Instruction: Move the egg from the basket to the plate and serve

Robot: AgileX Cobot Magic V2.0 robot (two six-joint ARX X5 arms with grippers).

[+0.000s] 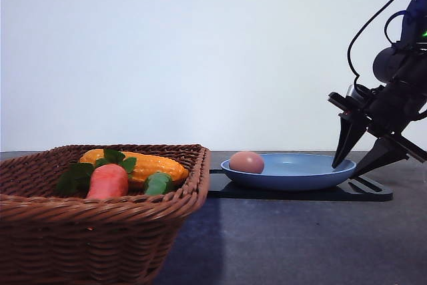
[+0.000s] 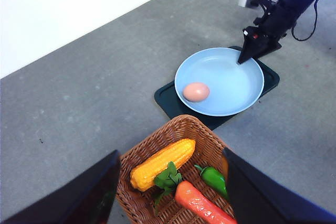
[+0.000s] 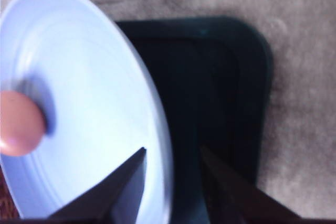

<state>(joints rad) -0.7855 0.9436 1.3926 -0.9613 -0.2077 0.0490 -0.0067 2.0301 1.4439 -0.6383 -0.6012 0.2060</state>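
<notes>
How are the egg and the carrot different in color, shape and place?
The egg is pinkish-tan; the carrot is orange-red with green leaves. The egg is a short smooth oval; the carrot is long and tapered. The egg lies on the blue plate; the carrot lies in the basket beside the corn. Neither is held by a pincer.

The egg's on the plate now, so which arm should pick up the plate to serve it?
Right, probably. The right gripper is open with its fingers straddling the plate rim, opposite the egg. The left gripper hovers open over the basket.
</notes>
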